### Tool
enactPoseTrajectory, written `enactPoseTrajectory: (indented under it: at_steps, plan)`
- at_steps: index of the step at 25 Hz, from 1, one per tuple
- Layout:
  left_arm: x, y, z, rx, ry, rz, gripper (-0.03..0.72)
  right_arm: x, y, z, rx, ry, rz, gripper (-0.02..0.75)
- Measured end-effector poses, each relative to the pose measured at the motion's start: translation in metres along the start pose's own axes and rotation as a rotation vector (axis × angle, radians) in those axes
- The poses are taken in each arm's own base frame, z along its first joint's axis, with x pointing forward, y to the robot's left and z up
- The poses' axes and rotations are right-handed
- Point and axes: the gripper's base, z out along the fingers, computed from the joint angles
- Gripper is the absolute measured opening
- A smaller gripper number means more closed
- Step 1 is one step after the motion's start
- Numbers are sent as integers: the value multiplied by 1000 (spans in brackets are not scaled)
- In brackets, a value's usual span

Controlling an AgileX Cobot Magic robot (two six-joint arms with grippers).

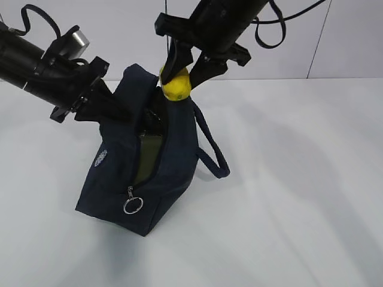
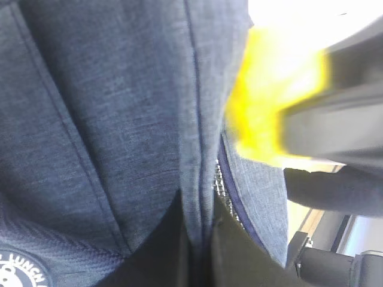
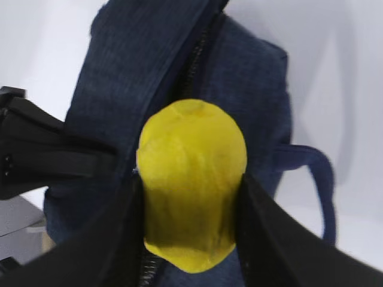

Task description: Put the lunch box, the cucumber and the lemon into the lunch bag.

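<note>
The dark navy lunch bag (image 1: 170, 161) stands on the white table with its zipper open along the top. My left gripper (image 1: 121, 112) is shut on the bag's left fabric edge (image 2: 200, 197) and holds the opening apart. Just above the bag's far end is the yellow lemon (image 1: 178, 87), and my right gripper (image 1: 181, 76) is shut on it. In the right wrist view the lemon (image 3: 191, 179) sits between both black fingers, over the zipper slit. An olive-green surface (image 1: 147, 156) shows inside the opening; I cannot tell whether it is the lunch box. The cucumber is hidden.
A padded loop handle (image 1: 210, 152) hangs off the bag's right side. The metal ring pull (image 1: 132, 205) dangles at the near end of the zipper, and a white round logo (image 1: 100, 158) marks the left wall. White table (image 1: 299, 197) surrounds the bag.
</note>
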Motion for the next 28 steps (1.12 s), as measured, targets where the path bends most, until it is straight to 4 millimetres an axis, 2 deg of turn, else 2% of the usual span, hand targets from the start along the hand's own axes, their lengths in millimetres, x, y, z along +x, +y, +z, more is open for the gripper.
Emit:
enactPoseTrajectory:
  at_steps: [4, 15, 19, 23, 28]
  plan:
    - [-2, -8, 1, 77, -23, -2, 1, 0, -4, 19, -44, 41, 34, 337]
    - [-2, -9, 1, 88, -22, 4, 1, 4, -10, 66, -75, 136, 69, 339]
    - [-1, -10, 1, 97, -13, 12, 1, 5, -10, 69, -74, 142, 70, 390]
    - [-1, -10, 1, 97, -12, 14, 1, 5, -12, 69, -58, 141, 64, 493]
    - [-1, -10, 1, 97, -12, 16, 1, 5, -12, 69, -54, 141, 62, 517]
